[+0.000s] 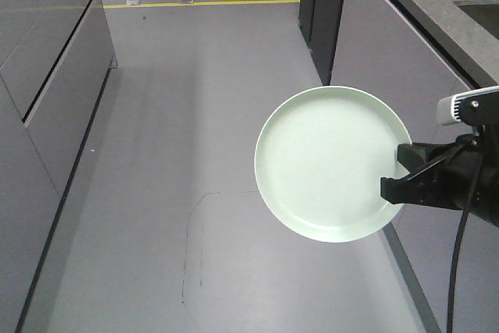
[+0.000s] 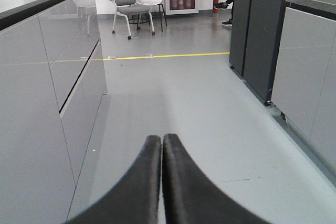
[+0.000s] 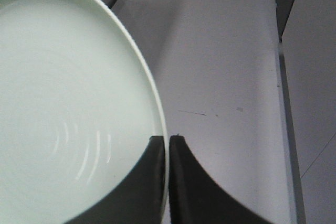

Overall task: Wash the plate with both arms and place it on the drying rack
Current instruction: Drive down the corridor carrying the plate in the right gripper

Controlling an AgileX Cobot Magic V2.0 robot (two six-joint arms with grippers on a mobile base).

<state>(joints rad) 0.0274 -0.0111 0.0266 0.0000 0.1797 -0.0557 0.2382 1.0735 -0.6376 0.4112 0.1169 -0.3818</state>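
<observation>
**A:** Start on the left. What is the left gripper (image 2: 161, 137) doing?

**B:** Its fingers are pressed together with nothing between them. It points down the aisle beside the grey cabinets (image 2: 47, 77) and has no part in the hold.

**A:** And the plate (image 1: 327, 163)?

**B:** It's in the air over the bare floor (image 1: 171, 154), with its face turned up toward the front camera. The right gripper (image 1: 391, 169) pinches it at the right-hand rim, one finger on the face and one behind, clamped on the thin edge.

**A:** So one pinch at the edge carries the whole thing.

**B:** That's my worry. The weight hangs off to one side of the grip. If the arm swings or stops sharply, I think the plate could pivot or slide out from between the fingers. There's only hard floor below it.

**A:** Anything further right?

**B:** The counter (image 1: 437, 5) and its cabinet front stand close beside the arm. A wide turn that way could knock the rim against them. The drying rack isn't in view, so I can't judge the path to it.

**A:** What about a handover?

**B:** The left gripper would have to open first. A mistimed release would drop the plate.
</observation>
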